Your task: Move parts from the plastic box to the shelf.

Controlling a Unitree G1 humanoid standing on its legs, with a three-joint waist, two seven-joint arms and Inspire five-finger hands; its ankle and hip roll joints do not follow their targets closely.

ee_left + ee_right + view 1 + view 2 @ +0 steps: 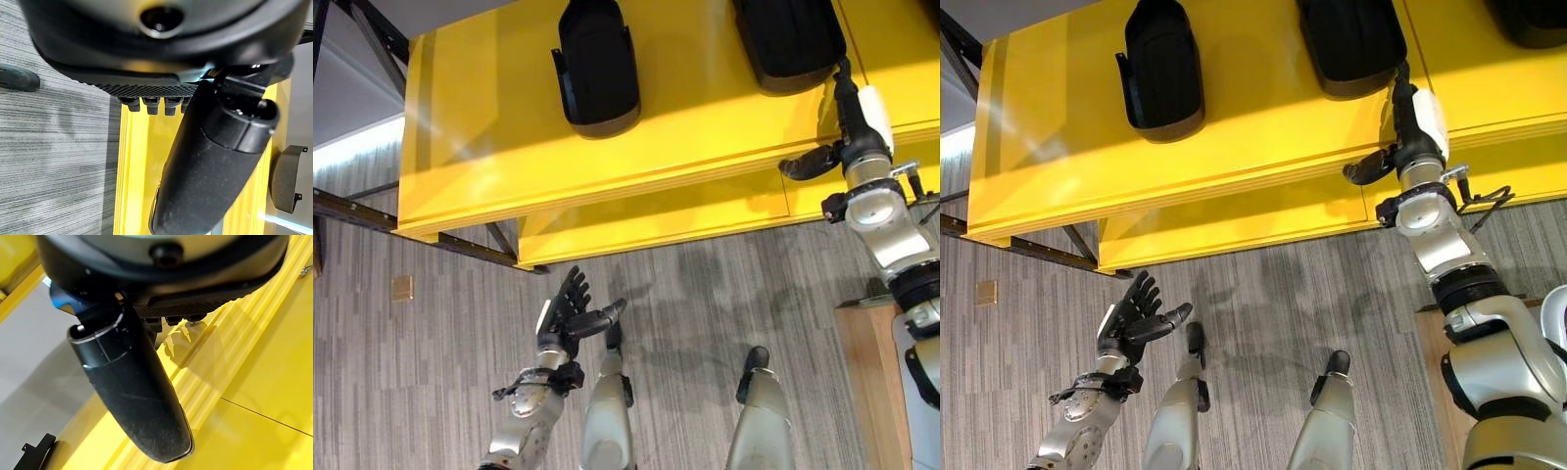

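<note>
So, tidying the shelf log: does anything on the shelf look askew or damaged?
Nothing stands out. Three black parts sit flat on the yellow shelf, apart. The right hand is at its front edge; the left hand hangs open below.

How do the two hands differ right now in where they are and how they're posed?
The right hand is raised to the yellow shelf, its fingers at a black part lying there; the left hand hangs low over the carpeted floor, away from any part. The left hand's fingers are spread straight; the right hand's fingers are spread too. Both are dark, with a white side cover.
</note>
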